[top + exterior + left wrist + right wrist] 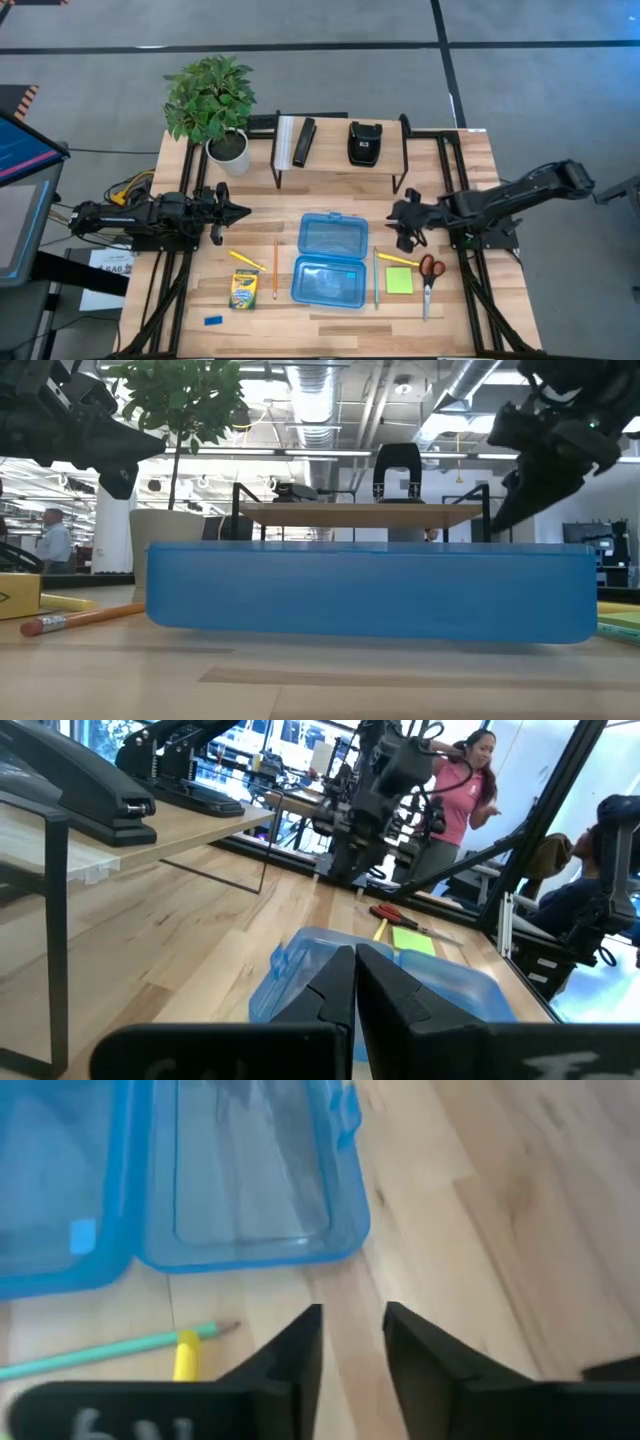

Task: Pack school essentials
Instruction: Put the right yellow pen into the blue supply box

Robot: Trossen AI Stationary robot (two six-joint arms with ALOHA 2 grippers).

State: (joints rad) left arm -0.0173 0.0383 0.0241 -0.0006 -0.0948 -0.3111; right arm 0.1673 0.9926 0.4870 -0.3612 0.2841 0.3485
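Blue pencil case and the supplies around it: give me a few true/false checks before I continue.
1. The blue pencil case lies open and holds no supplies. True.
2. The right gripper holds the scissors. False: the scissors lie on the table, its fingers apart and holding nothing.
3. The crayon box is inside the case. False: it lies beside it.
4. The left gripper is shut. True.
5. The sticky-note pad lies beside the scissors. True.

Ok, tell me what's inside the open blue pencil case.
The blue pencil case lies open, and both clear halves look empty in the high view, with bare wood showing through. The right wrist view shows only a small blue label on one half. Nothing is packed yet.
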